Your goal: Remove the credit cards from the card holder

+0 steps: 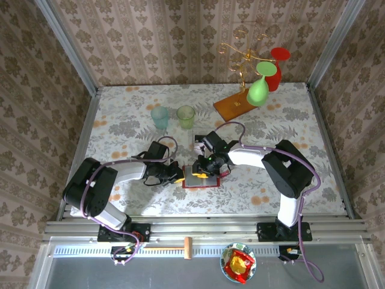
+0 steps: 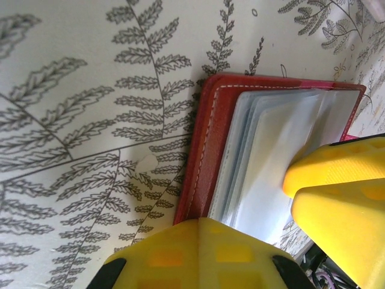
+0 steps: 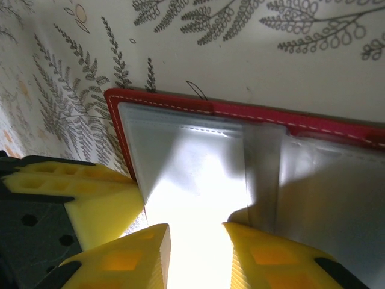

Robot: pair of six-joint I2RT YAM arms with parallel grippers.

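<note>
Presently, the left tool (image 2: 200, 232) is closed with nothing visibly between its jaws, its tips bearing on the left edge of the holder (image 1: 199, 180) — apparently pinning it. Holder lies open on the tabletop (image 1: 120, 123) between both tools, clear sleeves up. Right tool (image 3: 195, 233) stands partly open over a sleeve, gripping nothing. Cards cannot be made out inside the sleeves. Judgement: extraction in hand, none confirmed out. Next move calls for nipping a card's exposed edge and sliding it out — holder pinned. Two cups (image 1: 160, 117) stand well beyond.

Red card holder (image 2: 204, 150), fern-print table (image 2: 72, 90)
</note>
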